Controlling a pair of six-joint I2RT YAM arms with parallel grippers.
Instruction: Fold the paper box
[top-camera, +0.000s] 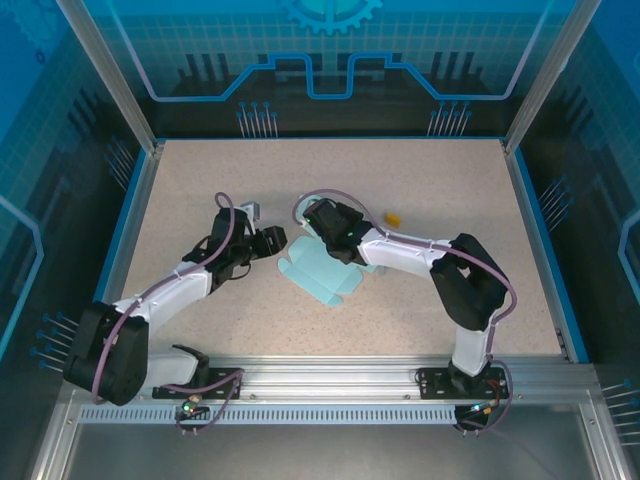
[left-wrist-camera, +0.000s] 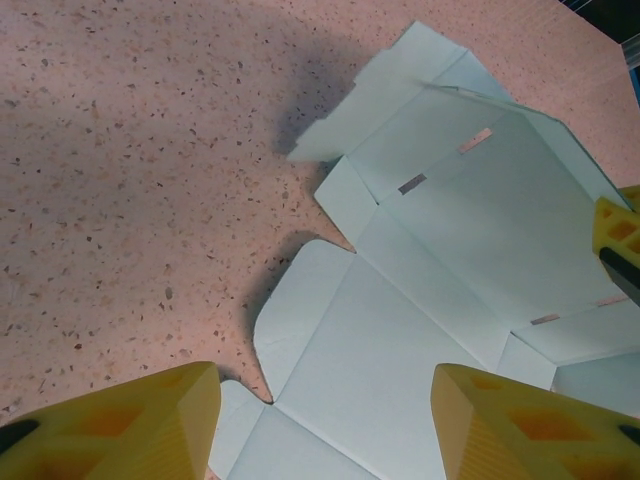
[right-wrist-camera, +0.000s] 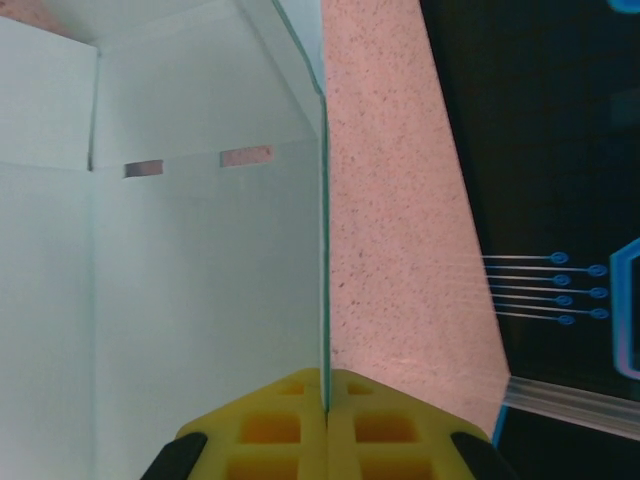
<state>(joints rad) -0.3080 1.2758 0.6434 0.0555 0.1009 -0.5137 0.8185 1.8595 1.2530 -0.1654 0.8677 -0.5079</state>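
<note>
The paper box (top-camera: 322, 276) is a pale light-blue die-cut sheet lying partly folded in the middle of the table. In the left wrist view the paper box (left-wrist-camera: 430, 290) spreads flat with creased panels, rounded flaps and small slots, and its far walls are raised. My left gripper (left-wrist-camera: 325, 420) hovers over the sheet's near-left corner with its yellow fingers (left-wrist-camera: 150, 425) wide apart and nothing pinched between them. My right gripper (right-wrist-camera: 327, 395) is shut on the thin edge of an upright panel of the paper box (right-wrist-camera: 200, 280). From above, the left gripper (top-camera: 277, 241) and the right gripper (top-camera: 340, 250) flank the sheet.
A tiny orange-yellow object (top-camera: 393, 216) lies on the speckled table (top-camera: 430, 180) just behind the right arm. Metal frame posts and blue-lit walls enclose the table. A finger of the right gripper (left-wrist-camera: 620, 235) shows at the right edge of the left wrist view.
</note>
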